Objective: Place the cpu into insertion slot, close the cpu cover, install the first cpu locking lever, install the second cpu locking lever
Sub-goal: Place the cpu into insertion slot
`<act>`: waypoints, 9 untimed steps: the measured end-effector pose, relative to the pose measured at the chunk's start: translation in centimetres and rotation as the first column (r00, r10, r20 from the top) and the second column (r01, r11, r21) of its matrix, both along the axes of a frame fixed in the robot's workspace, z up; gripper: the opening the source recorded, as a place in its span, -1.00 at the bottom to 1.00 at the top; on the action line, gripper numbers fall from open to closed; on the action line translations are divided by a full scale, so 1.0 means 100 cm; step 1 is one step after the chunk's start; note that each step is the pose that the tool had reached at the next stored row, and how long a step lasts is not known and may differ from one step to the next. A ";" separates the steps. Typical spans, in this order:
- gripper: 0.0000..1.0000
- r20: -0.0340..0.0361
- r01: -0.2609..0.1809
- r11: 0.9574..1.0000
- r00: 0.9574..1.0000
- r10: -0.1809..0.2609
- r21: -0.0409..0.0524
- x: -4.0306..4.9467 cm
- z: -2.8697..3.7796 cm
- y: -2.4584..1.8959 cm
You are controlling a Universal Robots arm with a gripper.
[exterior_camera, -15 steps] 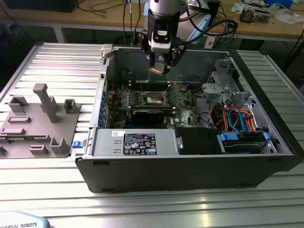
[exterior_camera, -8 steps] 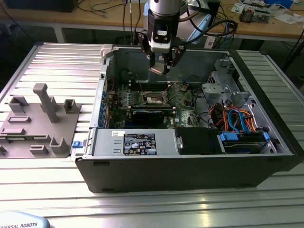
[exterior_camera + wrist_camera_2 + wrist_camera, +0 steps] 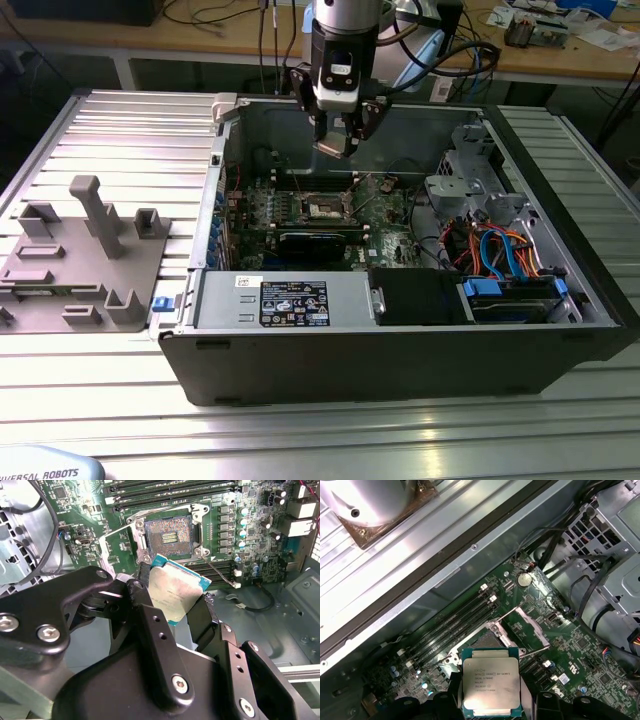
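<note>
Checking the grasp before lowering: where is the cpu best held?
Grip the cpu by two opposite edges, claw from above its metal top, as now: it is thin, flat and square, and the underside should stay free for the insertion slot.

Silvery arm (image 3: 345, 18), black jaws, silver screws (image 3: 48, 633)

Print on the cpu (image 3: 491, 682) and black sticker (image 3: 294, 302), none readable

Silvery cpu (image 3: 177, 592) aloft above bare insertion slot (image 3: 169, 536)
</note>
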State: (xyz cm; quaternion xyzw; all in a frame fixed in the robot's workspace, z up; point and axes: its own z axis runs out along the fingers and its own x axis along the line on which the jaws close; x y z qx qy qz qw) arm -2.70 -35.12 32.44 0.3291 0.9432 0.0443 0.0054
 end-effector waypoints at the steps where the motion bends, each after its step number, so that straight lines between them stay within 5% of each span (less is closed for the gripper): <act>1: 0.08 0.000 0.001 1.000 1.000 -0.001 0.000 0.0000 0.0000 0.0000; 9: 0.08 0.000 0.007 1.000 1.000 -0.007 0.000 0.0000 0.0000 0.0000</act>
